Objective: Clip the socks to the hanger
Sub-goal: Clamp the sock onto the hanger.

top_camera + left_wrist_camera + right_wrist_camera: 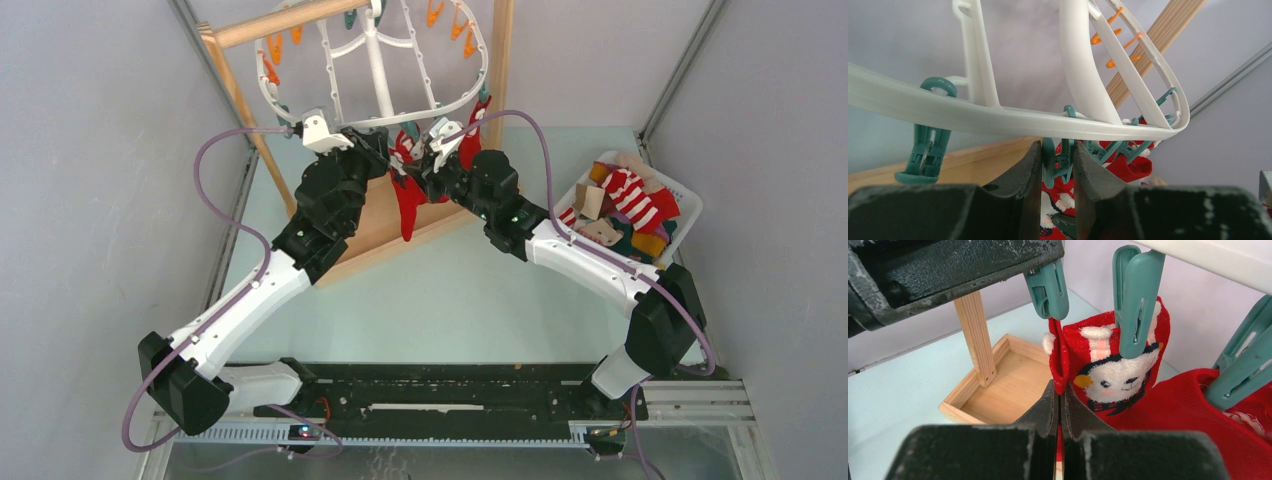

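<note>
**Mia:** What did the hanger [375, 60] look like?

**Tom:** It was a big white plastic oval with thin ribs across it, smooth and shiny. It hung on the wooden stand [232, 95] at the top middle of the overhead view. Orange clothespins [462, 30] and teal ones dangled from its rim.

**Mia:** And the socks [635, 200]?

**Tom:** They looked soft. Striped, beige and yellow ones lay piled in a white basket [580, 184] at the right edge of the overhead view. Under the hanger's lower rim hung a sock with a fuzzy white face [1118, 375], black eyes and a red cuff. A clipped clothespin [1135, 300] bit its top. Just left of it in the right wrist view was the same sock's red edge [1059, 365], with a bit of white fluff at the top.

**Mia:** How were the arms?

**Tom:** Both reached up and in from the bottom corners. They were bent like elbows and met in the middle under the hanger. The left gripper [1057, 147] pointed sideways and squeezed a teal clothespin [1053, 167] between its dark, rough fingers. The right gripper [1059, 390] was pressed together on the red sock's edge. The sock's top was right at that pin's tip.

**Mia:** Did the pin bite the sock?

**Tom:** I could not tell.

**Mia:** What was below them?

**Tom:** A flat wooden tray [1003, 390] with low walls. It sat on the pale blue-green bench [460, 300].
</note>
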Robot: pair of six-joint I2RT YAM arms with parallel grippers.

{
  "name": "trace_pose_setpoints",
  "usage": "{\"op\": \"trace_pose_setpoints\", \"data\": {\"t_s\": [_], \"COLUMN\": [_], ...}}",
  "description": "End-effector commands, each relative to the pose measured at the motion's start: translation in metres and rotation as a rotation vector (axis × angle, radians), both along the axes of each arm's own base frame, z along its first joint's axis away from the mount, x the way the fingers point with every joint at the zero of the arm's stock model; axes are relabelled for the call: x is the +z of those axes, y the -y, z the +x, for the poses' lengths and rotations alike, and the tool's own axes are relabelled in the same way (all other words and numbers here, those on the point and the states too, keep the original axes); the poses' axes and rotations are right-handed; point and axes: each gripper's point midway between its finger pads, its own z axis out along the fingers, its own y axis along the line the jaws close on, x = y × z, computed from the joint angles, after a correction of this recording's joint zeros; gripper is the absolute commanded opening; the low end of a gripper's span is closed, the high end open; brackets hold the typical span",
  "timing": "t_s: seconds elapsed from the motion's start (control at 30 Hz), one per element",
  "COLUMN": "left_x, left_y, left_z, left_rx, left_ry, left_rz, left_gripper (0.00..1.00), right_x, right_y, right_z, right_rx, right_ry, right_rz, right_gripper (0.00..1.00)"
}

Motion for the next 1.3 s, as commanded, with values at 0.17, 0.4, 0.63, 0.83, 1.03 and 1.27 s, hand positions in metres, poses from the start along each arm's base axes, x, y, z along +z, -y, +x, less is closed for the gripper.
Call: {"op": "trace_pose_setpoints", "data": {"t_s": [0.17, 0.4, 0.63, 0.83, 1.03, 1.27], "left_x": [0.040, 0.035, 0.030, 0.029, 0.028, 0.025], "left_y": [-0.008, -0.010, -0.012, -0.013, -0.014, -0.012], "left_z": [-0.009, -0.009, -0.010, -0.009, -0.010, -0.009], "left_rx": [0.012, 0.021, 0.030, 0.033, 0.034, 0.029], "left_ry": [0.050, 0.030, 0.013, 0.009, 0.004, -0.003], "left_rz": [-0.075, -0.070, -0.069, -0.073, -0.073, -0.072], "left_gripper": [0.15, 0.14, 0.14, 0.14, 0.14, 0.14], "right_x": [0.047, 0.052, 0.057, 0.056, 0.059, 0.065], "right_y": [-0.001, -0.003, -0.005, -0.013, -0.017, -0.017], "right_z": [-0.003, -0.004, -0.006, -0.015, -0.019, -0.016], "right_rx": [-0.011, -0.007, -0.001, 0.035, 0.044, 0.023], "right_ry": [0.094, 0.113, 0.141, 0.155, 0.198, 0.242], "right_rz": [0.087, 0.096, 0.098, 0.084, 0.076, 0.074], "right_gripper": [0.00, 0.00, 0.00, 0.00, 0.00, 0.00]}}
